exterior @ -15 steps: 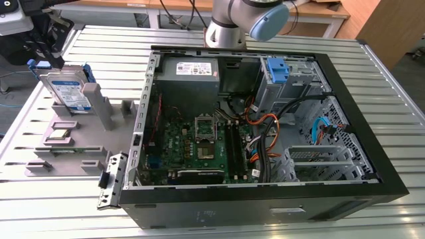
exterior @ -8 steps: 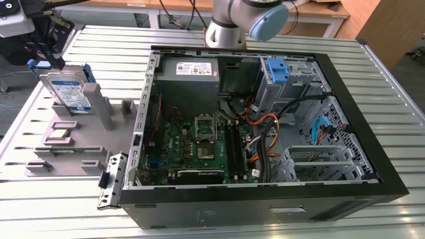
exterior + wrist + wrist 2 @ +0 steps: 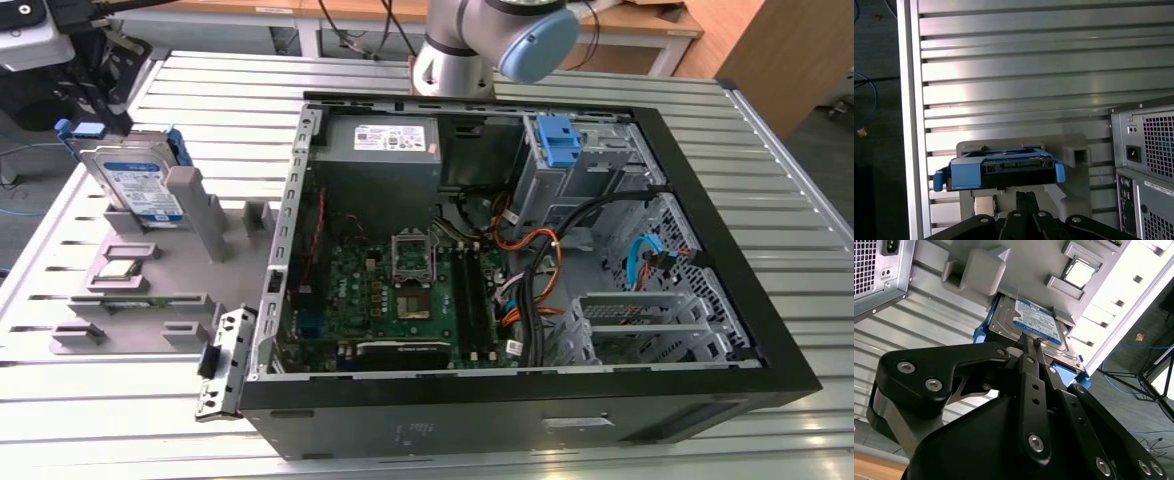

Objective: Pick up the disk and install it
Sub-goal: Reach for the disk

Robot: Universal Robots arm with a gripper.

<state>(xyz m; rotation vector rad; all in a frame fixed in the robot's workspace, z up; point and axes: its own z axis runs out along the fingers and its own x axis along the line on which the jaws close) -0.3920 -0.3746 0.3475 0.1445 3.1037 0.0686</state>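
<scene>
Blue-framed and upright, the disk (image 3: 134,185) sits in the grey holder (image 3: 200,280) on the desk (image 3: 107,420). My gripper (image 3: 1030,341) hovers close over it, jaws pressed together, empty. I judge a clean grasp needs them spread and centred across its flat faces.

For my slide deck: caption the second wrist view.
Gripper, jaws together, close to the disk standing in its grey holder.

Your gripper (image 3: 1031,343) has its two black fingers (image 3: 1025,371) pressed together, tips meeting with no gap in both wrist views, its side links folded in. In the exterior view, your arm (image 3: 461,60) stands as a grey, blue-capped joint.
</scene>
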